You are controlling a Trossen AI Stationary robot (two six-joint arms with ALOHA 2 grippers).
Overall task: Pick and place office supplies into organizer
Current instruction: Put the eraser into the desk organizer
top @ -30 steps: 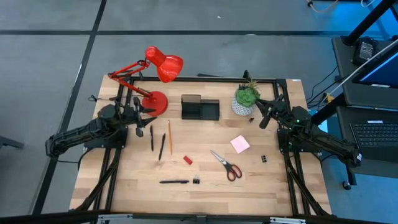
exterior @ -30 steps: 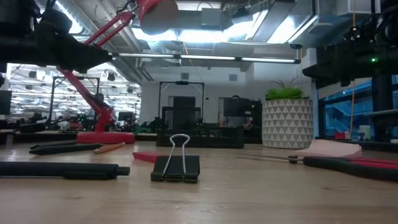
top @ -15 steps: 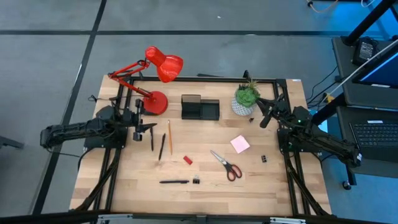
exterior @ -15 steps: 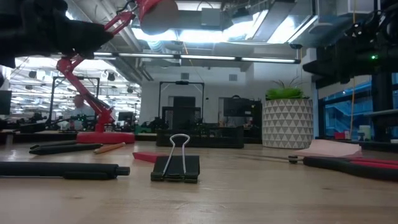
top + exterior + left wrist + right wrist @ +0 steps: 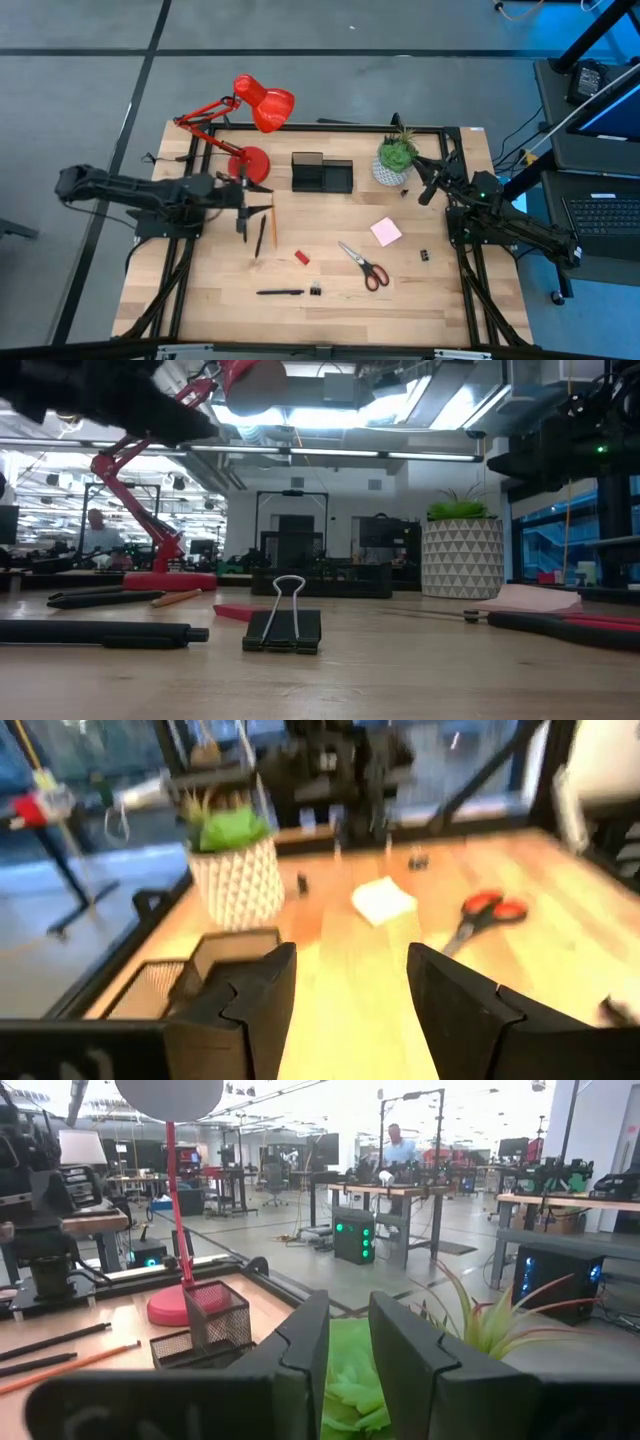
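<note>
From above: black organizer (image 5: 322, 174) near the tabletop's (image 5: 330, 310) far edge, nothing seen inside. Pens (image 5: 261, 235), scissors (image 5: 363, 264) and pink pad (image 5: 386, 232) loose on the wood. Left claw (image 5: 243, 203) partly open, holding nothing. Right claw (image 5: 424, 190) beside the plant pot (image 5: 392, 170), partly closed, empty.

Left wrist: mesh organizer (image 5: 170, 982) looks empty.

The wooden desk (image 5: 200, 300) carries a red lamp (image 5: 250, 163) far left, a black organizer (image 5: 322, 174) far centre and a potted plant (image 5: 395, 160) far right. Loose on it lie pens (image 5: 244, 222), a pencil (image 5: 272, 220), scissors (image 5: 363, 264), a pink pad (image 5: 386, 232), a red block (image 5: 302, 257) and clips (image 5: 315, 292).
</note>
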